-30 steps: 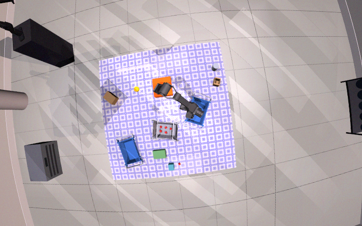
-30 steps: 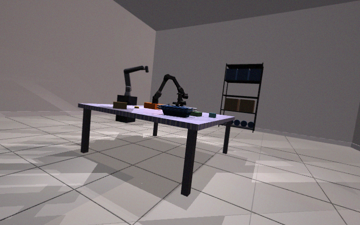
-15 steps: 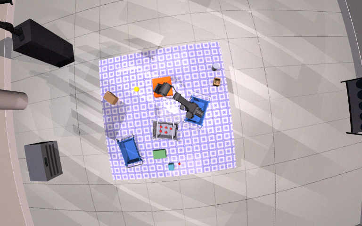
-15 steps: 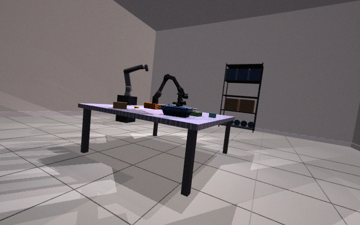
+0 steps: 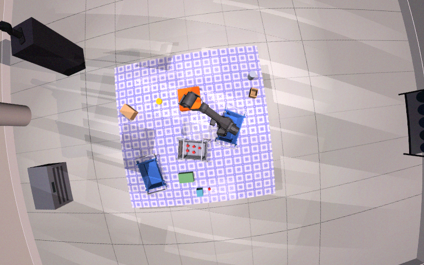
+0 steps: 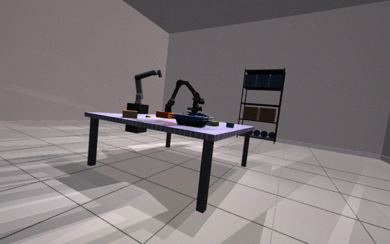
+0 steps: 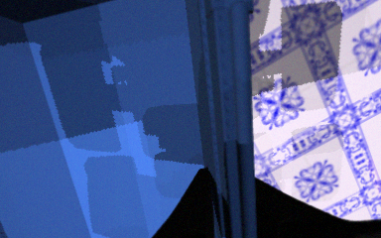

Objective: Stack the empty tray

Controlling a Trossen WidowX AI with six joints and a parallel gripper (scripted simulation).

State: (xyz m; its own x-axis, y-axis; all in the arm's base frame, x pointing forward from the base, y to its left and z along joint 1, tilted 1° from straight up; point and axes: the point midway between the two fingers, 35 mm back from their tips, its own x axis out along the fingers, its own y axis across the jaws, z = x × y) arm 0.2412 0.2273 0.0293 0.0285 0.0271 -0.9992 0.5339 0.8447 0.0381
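The blue tray [image 5: 240, 119] [image 7: 103, 124] (empty) has its rim inside the gripper [image 5: 221, 135] [image 6: 194, 113] [image 7: 230, 175].

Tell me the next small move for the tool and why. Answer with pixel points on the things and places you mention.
I'd try a slow, straight lift: the tool [image 5: 221, 132] [image 6: 194, 113] [image 7: 216, 175] looks shut on one side wall of the empty blue tray [image 5: 239, 120] [image 7: 232, 99], a finger on either side, and the grey tray [image 5: 180, 150] of red blocks [image 5: 193, 146] seems to have both bars across.

The blue empty tray [image 5: 241, 122] [image 7: 236, 99] is standing upright, its side wall between the pincer's [image 5: 221, 132] [image 6: 194, 112] [image 7: 229, 174] fingers; near the pincer, the grey loaded tray [image 5: 192, 159] is holding red blocks [image 5: 193, 146] under crossing bars [image 5: 202, 150].
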